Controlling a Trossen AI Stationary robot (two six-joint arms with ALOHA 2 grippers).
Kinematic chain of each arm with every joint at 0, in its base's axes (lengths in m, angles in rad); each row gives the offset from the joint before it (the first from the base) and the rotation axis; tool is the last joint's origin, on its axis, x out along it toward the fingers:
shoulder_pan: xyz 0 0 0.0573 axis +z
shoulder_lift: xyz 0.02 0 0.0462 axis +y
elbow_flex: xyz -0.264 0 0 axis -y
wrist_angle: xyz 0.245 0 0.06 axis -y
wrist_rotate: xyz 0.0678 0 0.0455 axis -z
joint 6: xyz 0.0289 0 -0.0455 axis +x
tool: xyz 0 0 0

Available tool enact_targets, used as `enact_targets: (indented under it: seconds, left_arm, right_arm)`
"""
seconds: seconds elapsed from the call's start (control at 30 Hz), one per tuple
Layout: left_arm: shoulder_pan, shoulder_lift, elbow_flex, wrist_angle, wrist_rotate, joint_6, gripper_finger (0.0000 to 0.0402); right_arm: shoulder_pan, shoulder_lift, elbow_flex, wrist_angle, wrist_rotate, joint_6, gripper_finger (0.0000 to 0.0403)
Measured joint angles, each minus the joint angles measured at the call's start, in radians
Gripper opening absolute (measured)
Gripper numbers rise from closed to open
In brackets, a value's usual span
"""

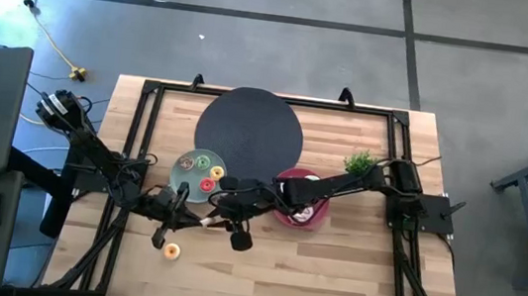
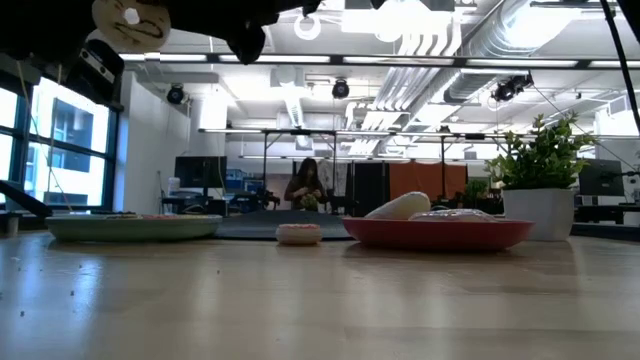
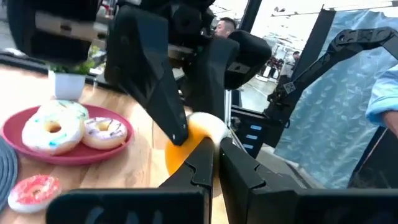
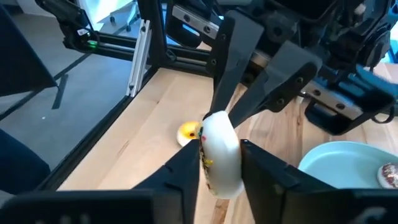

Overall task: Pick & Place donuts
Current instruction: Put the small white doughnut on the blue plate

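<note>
A donut with white icing and an orange underside (image 4: pixel 221 152) hangs above the table's near left part, between both grippers. My left gripper (image 3: pixel 216 152) reaches in level from the left and is shut on it. My right gripper (image 4: pixel 221 168) comes from the right, with a finger on each side of the same donut. A tiny yellow donut (image 4: pixel 186 132) lies on the wood below. A grey-green plate (image 1: pixel 183 181) carries small donuts. The pink plate (image 3: pixel 68 155) bears two iced donuts, and a pink donut (image 3: pixel 34 190) lies beside it. My left gripper pinches the donut's rim (image 3: pixel 208 134) between its two fingertips, coming level from the table's left. The donut is lifted clear of the table. My right gripper has the same donut between its two fingers (image 4: pixel 186 171), which close on its two sides (image 4: pixel 210 163). It comes slanting down from the table's right. The donut stands on edge in the hold.
A dark round mat (image 1: pixel 249 131) covers the far middle of the table. A small potted plant (image 1: pixel 360 162) stands at the right, behind the pink plate (image 1: pixel 321 217). Black frame rails (image 4: pixel 149 43) run along the table's edges. A person stands far off in the room.
</note>
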Motion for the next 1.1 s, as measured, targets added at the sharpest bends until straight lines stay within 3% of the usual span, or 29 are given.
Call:
enact_targets:
  seconds: [0.17, 0.4, 0.6, 0.8, 0.97, 1.1]
  left_arm:
    - [0.0, -0.005, 0.019, 0.009, -0.006, 0.047, 0.0032]
    - [0.0, -0.005, 0.02, -0.006, -0.032, 0.025, 0.0153]
    - [-0.015, -0.021, 0.02, -0.018, -0.028, 0.069, 0.0226]
    - [-0.151, -0.1, 0.025, -0.01, -0.244, 0.283, 0.0218]
    - [-0.283, -0.191, 0.093, -0.024, -0.407, 0.624, 0.0182]
    - [-0.367, -0.288, 0.113, -0.083, -0.484, 0.777, 0.0147]
  right_arm:
    - [0.001, 0.0, 0.0, -0.006, 0.0, 0.013, 0.0062]
    - [-0.007, 0.0, -0.001, -0.026, 0.021, 0.055, 0.0043]
    - [-0.044, 0.0, -0.003, -0.078, 0.051, 0.339, 0.0034]
    - [-0.108, 0.003, -0.038, -0.071, 0.137, 0.657, 0.0038]
    - [-0.146, 0.038, -0.041, 0.025, 0.044, 0.844, 0.004]
    - [-0.156, 0.132, 0.028, 0.108, -0.001, 0.965, 0.0036]
